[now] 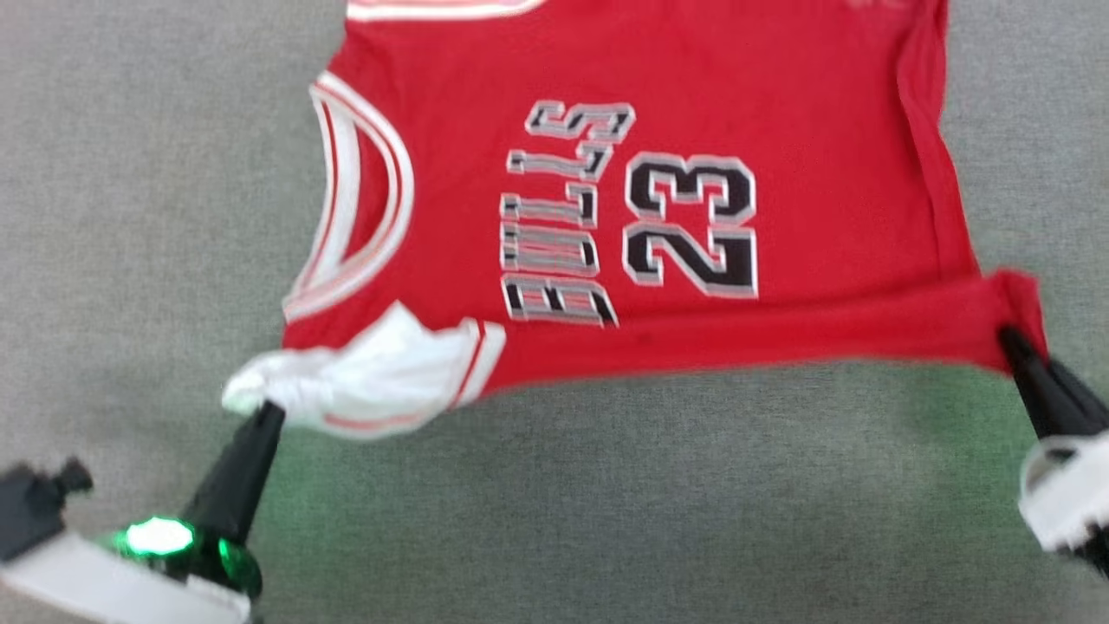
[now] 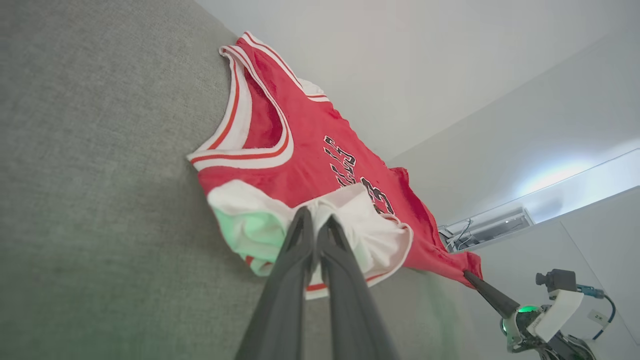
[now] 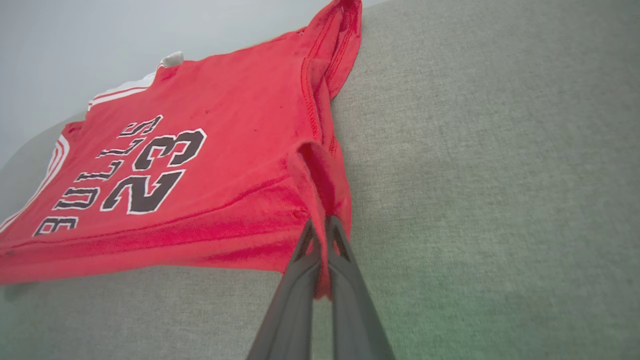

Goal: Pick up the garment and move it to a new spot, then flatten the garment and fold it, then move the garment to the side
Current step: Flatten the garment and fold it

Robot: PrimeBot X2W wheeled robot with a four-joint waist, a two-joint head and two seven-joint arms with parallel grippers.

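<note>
Long dark fingers (image 2: 281, 292), white wrists (image 1: 1061, 501), green lamp (image 1: 158, 536)

A grey, coarsely woven fabric surface (image 1: 130, 217) spreads across the head view, faintly tinged green near the bottom. In the left wrist view, plain white walls (image 2: 400, 60) rise beyond it, one bearing a soft bright patch (image 2: 555, 175) above a ledge (image 2: 492, 225) with loose cables (image 2: 462, 232).

garment (image 1: 823, 130): bright red
sleeve (image 1: 381, 373): white, red stripe trim
neckline (image 1: 346, 199): white and red bands
print (image 1: 689, 221): black, white-edged
surface (image 1: 130, 217): grey weave
</note>
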